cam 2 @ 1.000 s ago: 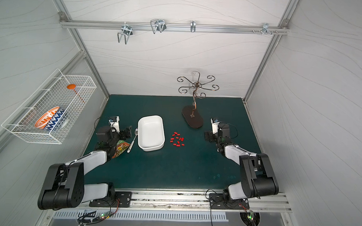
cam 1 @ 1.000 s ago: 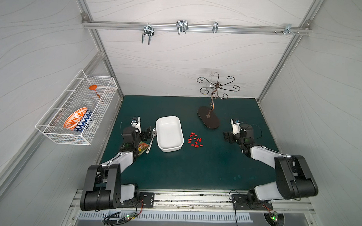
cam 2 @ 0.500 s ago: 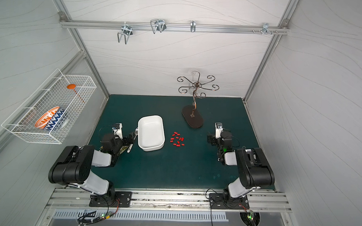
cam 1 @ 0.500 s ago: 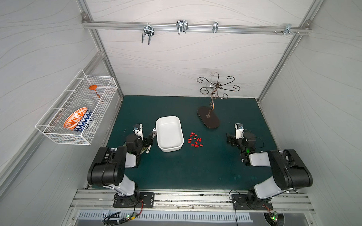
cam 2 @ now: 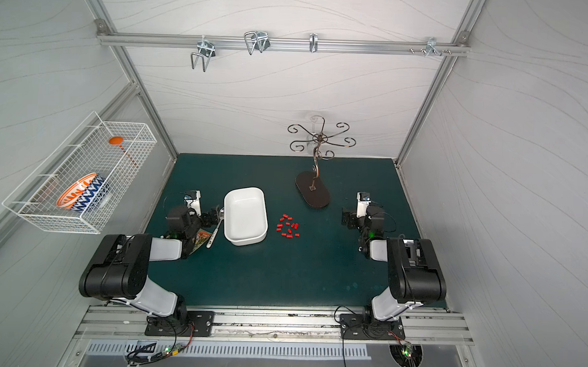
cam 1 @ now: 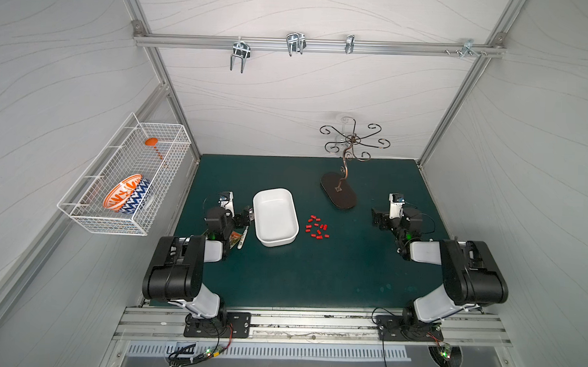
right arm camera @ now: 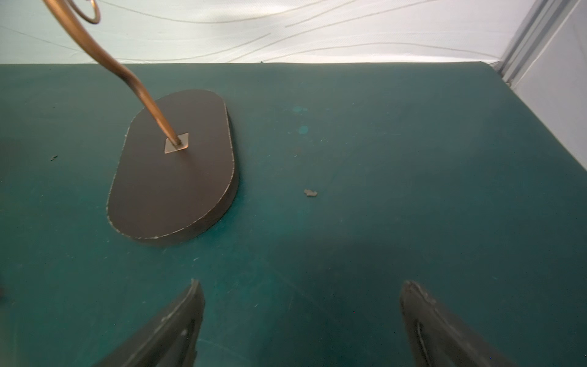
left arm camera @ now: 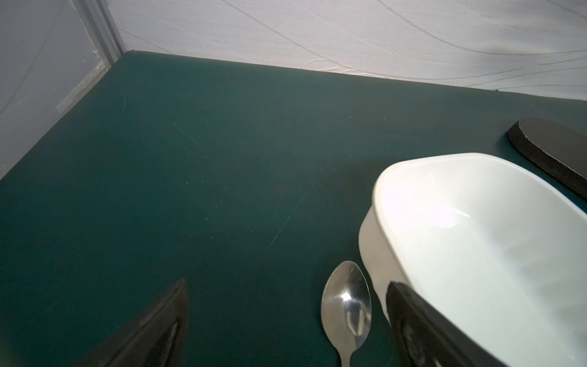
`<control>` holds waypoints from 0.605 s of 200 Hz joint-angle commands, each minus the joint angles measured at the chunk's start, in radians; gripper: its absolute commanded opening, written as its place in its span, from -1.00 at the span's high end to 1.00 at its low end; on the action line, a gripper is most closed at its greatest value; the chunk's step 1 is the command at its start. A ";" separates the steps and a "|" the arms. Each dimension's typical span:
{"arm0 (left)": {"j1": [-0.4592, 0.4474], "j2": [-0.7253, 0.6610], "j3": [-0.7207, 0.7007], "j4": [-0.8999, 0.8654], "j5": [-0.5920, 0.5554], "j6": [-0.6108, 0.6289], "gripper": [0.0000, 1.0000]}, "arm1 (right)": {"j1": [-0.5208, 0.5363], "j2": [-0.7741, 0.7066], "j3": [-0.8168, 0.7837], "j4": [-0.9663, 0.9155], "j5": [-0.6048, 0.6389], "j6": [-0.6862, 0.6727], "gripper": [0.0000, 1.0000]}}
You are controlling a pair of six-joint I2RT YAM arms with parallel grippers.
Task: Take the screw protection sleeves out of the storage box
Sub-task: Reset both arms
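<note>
The white storage box (cam 1: 274, 204) (cam 2: 245, 206) lies left of centre on the green mat, and I see nothing inside it. Several red screw protection sleeves (cam 1: 317, 228) (cam 2: 288, 227) lie loose on the mat just right of it. My left gripper (cam 1: 246, 215) (cam 2: 216, 216) (left arm camera: 287, 286) is open at the box's left side. A spoon bowl lies between its fingers, and one finger stands against the storage box (left arm camera: 476, 241) wall. My right gripper (cam 1: 378, 219) (cam 2: 347, 219) (right arm camera: 303, 284) is open and empty over bare mat, far right of the sleeves.
A metal spoon (cam 1: 243, 240) (left arm camera: 346, 302) and a colourful packet (cam 1: 234, 237) lie by the left gripper. A dark-based hook stand (cam 1: 338, 196) (right arm camera: 173, 168) rises behind the sleeves. A wire basket (cam 1: 158, 173) on the left wall holds a patterned bowl (cam 1: 125, 193).
Both arms have shifted a little, elbows sinking. Both grippers stayed open and close to where they were. The box and the sleeves have not moved.
</note>
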 commanded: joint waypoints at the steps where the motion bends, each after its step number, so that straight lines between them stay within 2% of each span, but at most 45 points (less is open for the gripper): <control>1: -0.002 -0.008 0.013 0.020 -0.009 0.009 -1.00 | -0.001 0.009 0.001 -0.016 -0.025 0.015 -0.98; 15: -0.002 -0.007 0.017 0.014 -0.037 -0.001 -1.00 | -0.006 0.008 0.000 -0.014 -0.029 0.016 -0.98; 121: -0.004 -0.006 0.018 0.013 -0.038 0.000 -1.00 | -0.006 0.007 0.000 -0.013 -0.032 0.017 -0.98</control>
